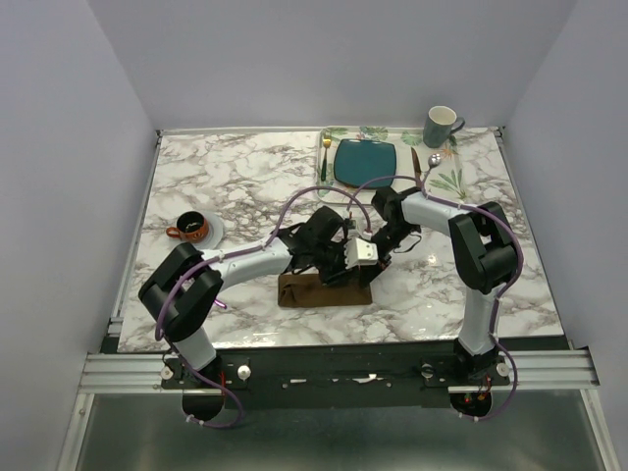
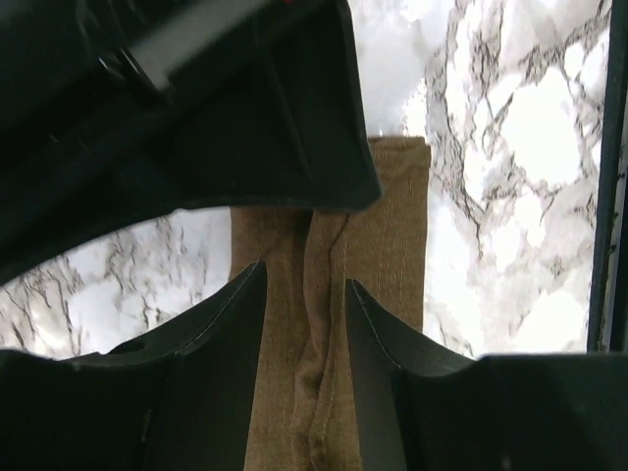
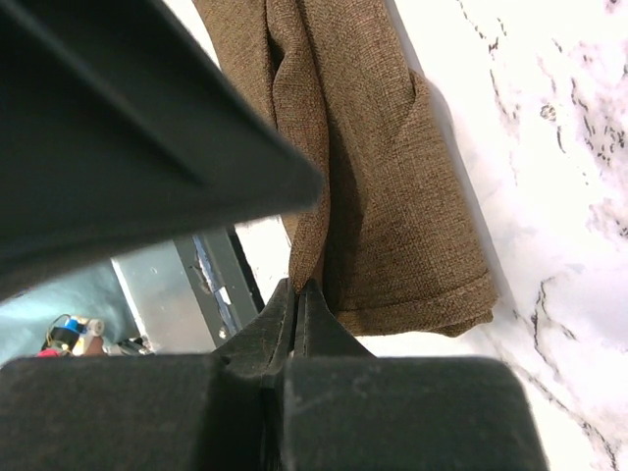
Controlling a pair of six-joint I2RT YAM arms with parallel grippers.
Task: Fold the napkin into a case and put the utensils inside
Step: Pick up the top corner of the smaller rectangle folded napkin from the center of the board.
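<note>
Dark brown napkin (image 1: 324, 291) is lying folded into a narrow strip near the front of the table (image 1: 235, 177), one layer standing pinched up.

Both arms meet over the napkin (image 1: 310, 292), folded to a brown strip. L gripper (image 1: 332, 267) and R gripper (image 1: 371, 273) hang close together just above it; L jaws are open, R jaws shut. Well to their left: orange cup (image 1: 189, 228) w/ saucer. Far beyond them: teal plate (image 1: 365, 163), mug (image 1: 441, 126).

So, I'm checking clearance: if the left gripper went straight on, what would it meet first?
Probably the folded dark brown cloth napkin: the left gripper, jaws open, points at its raised crease, though depth is unclear.
</note>
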